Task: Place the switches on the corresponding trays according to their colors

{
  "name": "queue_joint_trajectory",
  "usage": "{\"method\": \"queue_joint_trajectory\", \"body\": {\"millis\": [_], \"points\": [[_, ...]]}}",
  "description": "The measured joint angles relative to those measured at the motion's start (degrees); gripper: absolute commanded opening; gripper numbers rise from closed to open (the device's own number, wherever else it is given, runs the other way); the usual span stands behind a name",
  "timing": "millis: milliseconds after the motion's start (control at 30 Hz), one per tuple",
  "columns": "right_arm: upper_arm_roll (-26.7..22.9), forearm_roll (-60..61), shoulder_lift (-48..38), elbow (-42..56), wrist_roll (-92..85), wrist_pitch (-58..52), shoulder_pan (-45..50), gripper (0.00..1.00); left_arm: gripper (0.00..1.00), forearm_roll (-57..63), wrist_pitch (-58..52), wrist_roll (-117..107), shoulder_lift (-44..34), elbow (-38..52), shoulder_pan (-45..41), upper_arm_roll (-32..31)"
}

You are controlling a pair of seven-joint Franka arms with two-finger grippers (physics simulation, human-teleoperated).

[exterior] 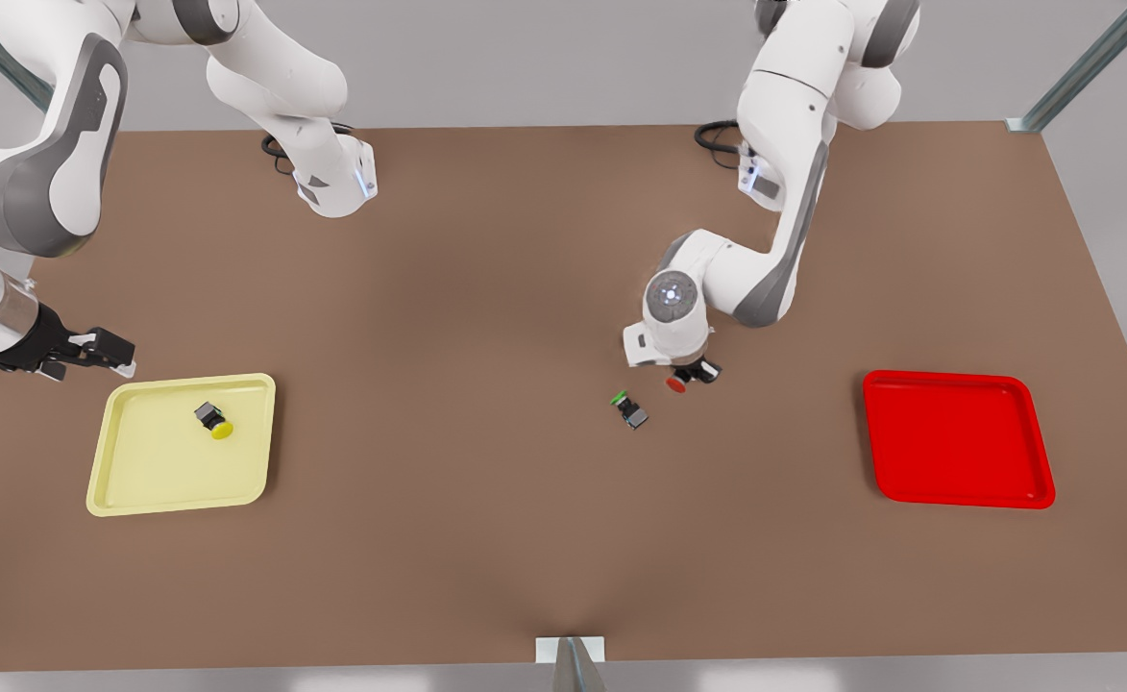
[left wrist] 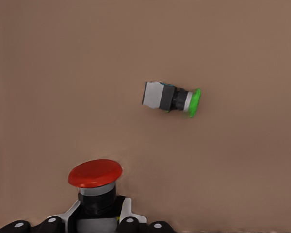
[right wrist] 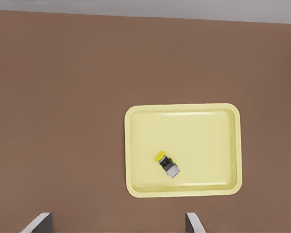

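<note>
The left end effector (exterior: 690, 377) sits low near the middle of the table (exterior: 486, 538), its fingers clamped on the dark body of the red switch (exterior: 676, 384), red cap poking out in front. The green switch (exterior: 629, 407) lies on its side just beside it, at about eight o'clock in the front view. That closeness is the risk, I reckon: a low sweep away could knock the green one, and since the hold is only on the switch's base, it might twist or slip on the long carry to the red tray (exterior: 957, 439), well off at three o'clock.

The right end effector (exterior: 73, 352) waits with fingers apart, at ten o'clock of the yellow tray (exterior: 131, 481), where the yellow switch (exterior: 214, 419) already lies.

Count: three switches, two trays, two arms.
</note>
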Motion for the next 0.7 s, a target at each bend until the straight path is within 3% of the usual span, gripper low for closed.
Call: {"method": "queue_joint_trajectory", "body": {"millis": [100,167,500,567,633,700], "points": [[-0.01,-0.04,0.00,0.00,0.00,-0.01,-0.03,1.00,0.56,-1.36,-1.61,15.69,0.26,-0.72,0.30,10.08],[-0.03,0.01,0.00,0.00,0.00,0.00,0.01,1.00,0.56,-2.13,-3.10,23.64,0.64,-0.81,3.96,13.31],[-0.01,0.05,0.09,-0.05,0.00,0.00,-0.08,1.00,0.57,-4.29,8.67,52.63,11.48,3.20,28.12,14.30],[0.00,0.05,0.09,0.00,0.00,0.00,-0.06,1.00,0.70,-4.79,9.10,53.60,14.41,5.31,30.78,13.77],[0.01,0.05,0.09,0.00,0.00,0.00,0.03,1.00,1.00,-6.73,9.06,55.70,16.22,6.47,31.44,13.74],[-0.03,0.05,0.09,0.00,0.00,0.00,-0.09,1.00,1.00,-8.57,9.03,55.77,16.32,6.92,31.49,13.75]]}}
